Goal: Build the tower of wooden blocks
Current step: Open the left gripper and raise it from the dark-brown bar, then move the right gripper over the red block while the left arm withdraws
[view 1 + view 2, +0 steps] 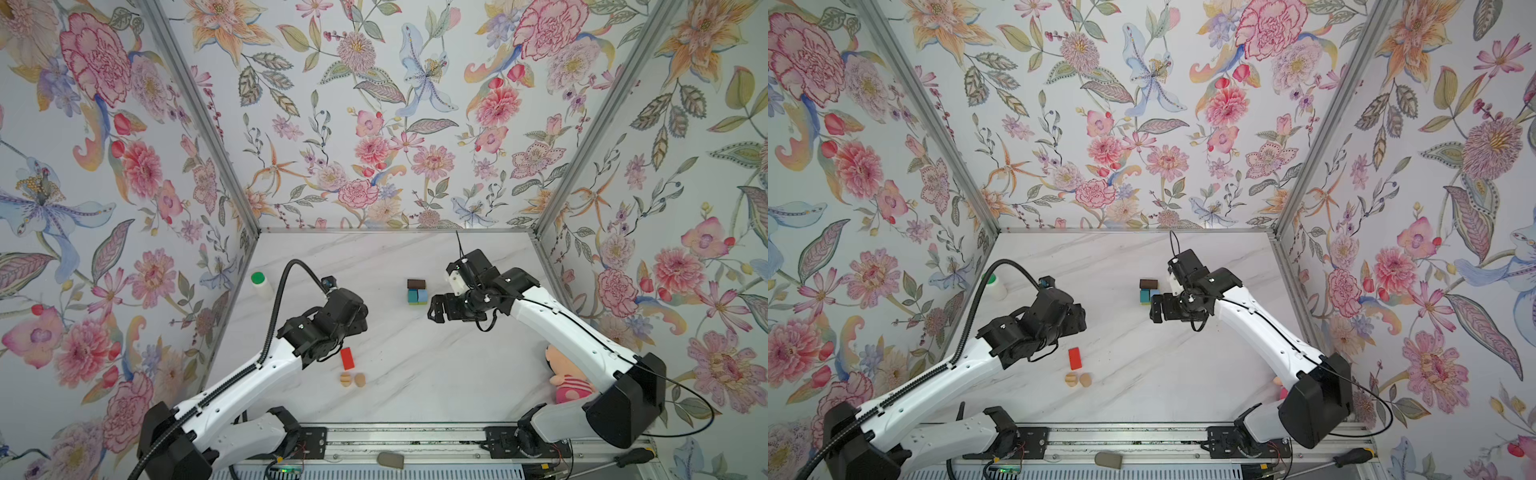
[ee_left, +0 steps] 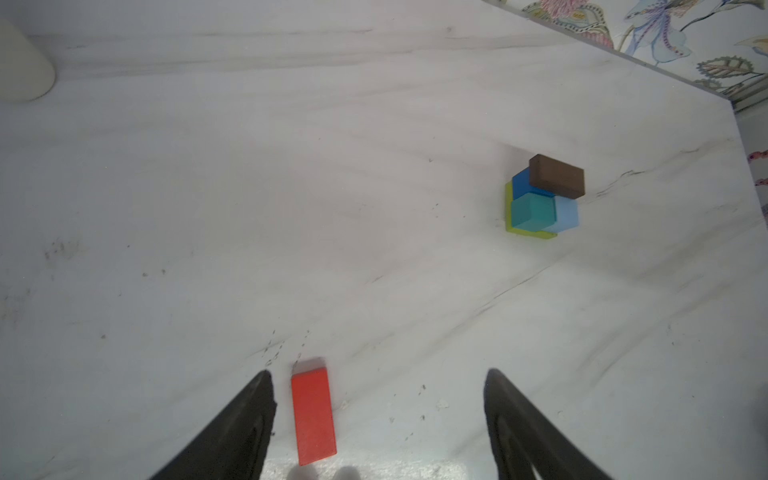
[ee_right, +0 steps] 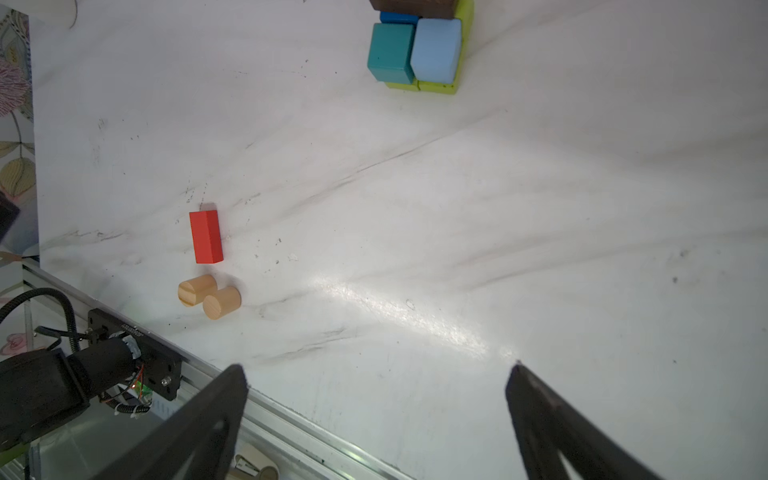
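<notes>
The left gripper (image 2: 379,374) hangs over the red oblong block (image 2: 313,415) with its jaws apart and nothing in them. The block lies flat on the marble table (image 2: 291,187), between the fingers but hard by one of them rather than midway. The step in hand looks like picking this block up.

To do it well, the gripper should shift sideways until the block sits centred in the gap, so neither finger lands on it or nudges it on the way down. It should then drop low and close across the narrow width, near the middle of the length, so the block hangs level. The two tan cylinders (image 3: 197,289) stand upright just beside one end of the block and would likely tip if brushed, so the fingers should keep to its long flanks.

The wood block tower (image 2: 540,199) stands well apart, further back on the table. It has lime-green blocks (image 3: 440,87) at the bottom, then a blue cube (image 2: 521,185), a teal cube (image 2: 534,212) and a light-blue cube (image 2: 566,214), with a dark-brown oblong (image 2: 557,174) across the far half. The red block probably belongs beside the brown one, parallel to it. The right gripper (image 3: 377,369) is near the tower, jaws wide and empty, and it should keep out of the carrying path
</notes>
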{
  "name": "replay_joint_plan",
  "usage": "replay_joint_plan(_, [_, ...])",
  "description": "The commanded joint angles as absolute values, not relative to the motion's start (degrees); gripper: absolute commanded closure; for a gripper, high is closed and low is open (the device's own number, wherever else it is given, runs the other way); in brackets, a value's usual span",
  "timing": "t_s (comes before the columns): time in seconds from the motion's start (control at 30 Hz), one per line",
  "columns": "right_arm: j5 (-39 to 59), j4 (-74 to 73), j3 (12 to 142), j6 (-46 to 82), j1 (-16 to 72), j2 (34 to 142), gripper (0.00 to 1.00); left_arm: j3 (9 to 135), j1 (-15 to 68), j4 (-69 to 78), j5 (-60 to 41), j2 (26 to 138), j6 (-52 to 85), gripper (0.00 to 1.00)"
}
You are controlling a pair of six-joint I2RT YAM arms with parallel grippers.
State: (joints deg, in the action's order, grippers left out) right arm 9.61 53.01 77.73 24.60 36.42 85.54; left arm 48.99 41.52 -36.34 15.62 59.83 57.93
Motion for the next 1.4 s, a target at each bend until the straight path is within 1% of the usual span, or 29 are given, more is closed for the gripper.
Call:
replay_joint_plan(0.0, [8.0, 54.1, 83.3, 28.6, 40.1, 92.1, 0.01, 43.7, 40.9, -38.4, 16.8, 54.9, 62.5, 0.19])
replay_joint_plan(0.13, [9.7, 54.8, 91.4, 31.5, 44.0, 101.6, 0.00, 40.6, 40.7, -42.6, 17.4, 49.5, 64.2, 0.19])
replay_joint_plan(0.23, [9.0, 57.0, 97.1, 32.2, 47.0, 108.5, 0.04, 37.6, 40.7, -45.4, 17.7, 43.9, 66.3, 0.19])
replay_joint_plan(0.3, [8.9, 58.1, 100.8, 32.7, 48.7, 113.0, 0.09, 35.5, 40.6, -46.8, 16.3, 40.1, 67.9, 0.19])
replay_joint_plan(0.47, [10.4, 58.2, 107.0, 33.8, 51.9, 120.1, 0.27, 36.1, 40.3, -52.9, 17.8, 35.1, 68.1, 0.19])
replay_joint_plan(0.57, [10.7, 58.1, 110.1, 33.8, 53.5, 123.1, 0.33, 36.2, 40.1, -54.7, 17.2, 34.3, 67.9, 0.19])
replay_joint_plan(0.87, [10.8, 58.1, 117.7, 33.7, 58.6, 131.9, 0.34, 33.7, 40.2, -54.4, 11.4, 29.9, 68.0, 0.21])
replay_joint_plan(1.1, [11.7, 58.2, 122.7, 34.2, 61.8, 137.6, 0.34, 34.4, 40.2, -59.9, 11.0, 24.5, 69.0, 0.21])
replay_joint_plan(1.37, [10.2, 58.2, 124.2, 34.8, 62.9, 139.9, 0.35, 36.3, 40.2, -61.2, 12.2, 25.7, 66.8, 0.21])
